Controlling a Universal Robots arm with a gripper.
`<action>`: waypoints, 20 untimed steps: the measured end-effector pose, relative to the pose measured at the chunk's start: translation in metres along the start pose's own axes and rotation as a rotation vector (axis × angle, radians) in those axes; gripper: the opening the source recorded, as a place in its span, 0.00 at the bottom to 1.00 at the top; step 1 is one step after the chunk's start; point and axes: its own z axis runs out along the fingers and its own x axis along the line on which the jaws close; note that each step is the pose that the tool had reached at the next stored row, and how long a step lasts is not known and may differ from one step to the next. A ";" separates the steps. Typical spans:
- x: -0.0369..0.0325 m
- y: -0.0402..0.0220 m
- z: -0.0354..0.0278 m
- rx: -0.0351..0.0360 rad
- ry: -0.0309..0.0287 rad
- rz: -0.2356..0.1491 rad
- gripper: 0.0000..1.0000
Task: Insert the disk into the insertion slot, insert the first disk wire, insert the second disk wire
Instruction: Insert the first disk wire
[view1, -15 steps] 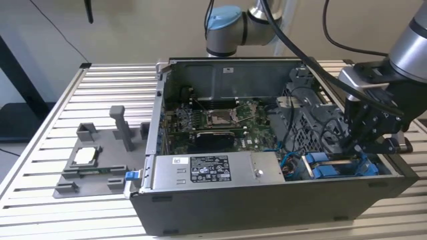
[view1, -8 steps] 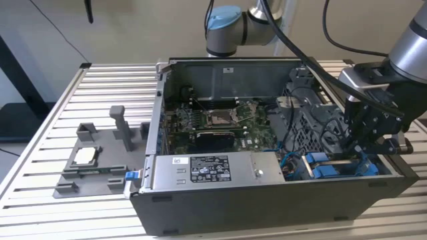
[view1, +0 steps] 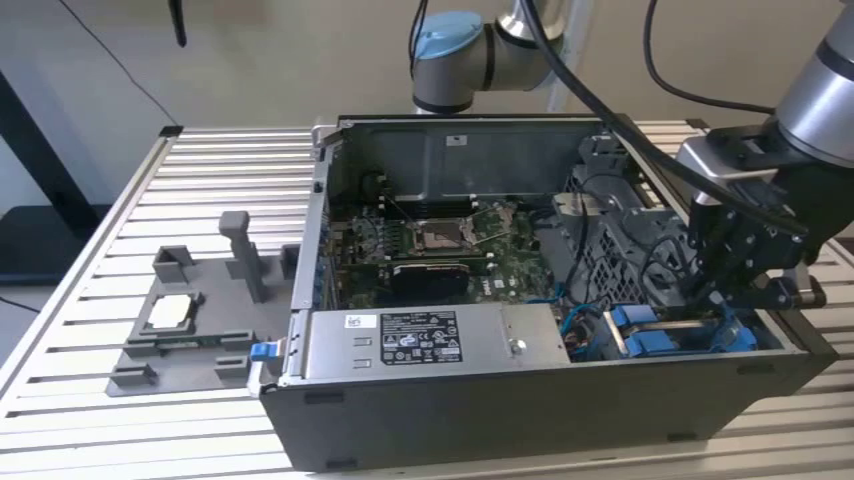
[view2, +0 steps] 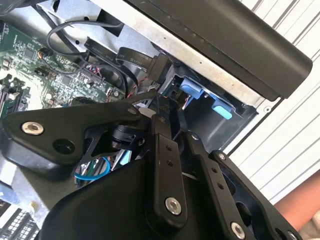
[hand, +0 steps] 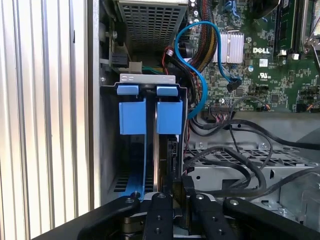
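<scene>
My hand (hand: 177, 189) hangs at the slot (hand: 147, 78), gripper most likely holding something; the nearby blue cable (hand: 204, 92) could snag.

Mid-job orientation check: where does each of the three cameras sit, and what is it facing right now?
Exterior view: off the arm, high, looking down into the open computer case; shows the arm and the gripper at the insertion slot.
First wrist view: on the wrist, looking past the gripper into the insertion slot.
Second wrist view: on the wrist, looking across the gripper toward the case wall.
Both wrist views share the slot's blue tabs and the motherboard.
</scene>
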 end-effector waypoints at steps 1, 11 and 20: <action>0.0000 0.0004 0.0002 0.0001 -0.0001 0.000 0.20; 0.0002 0.0012 0.0024 0.0000 0.0078 -0.001 0.20; -0.0009 0.0009 -0.0123 -0.0001 0.0074 -0.001 0.27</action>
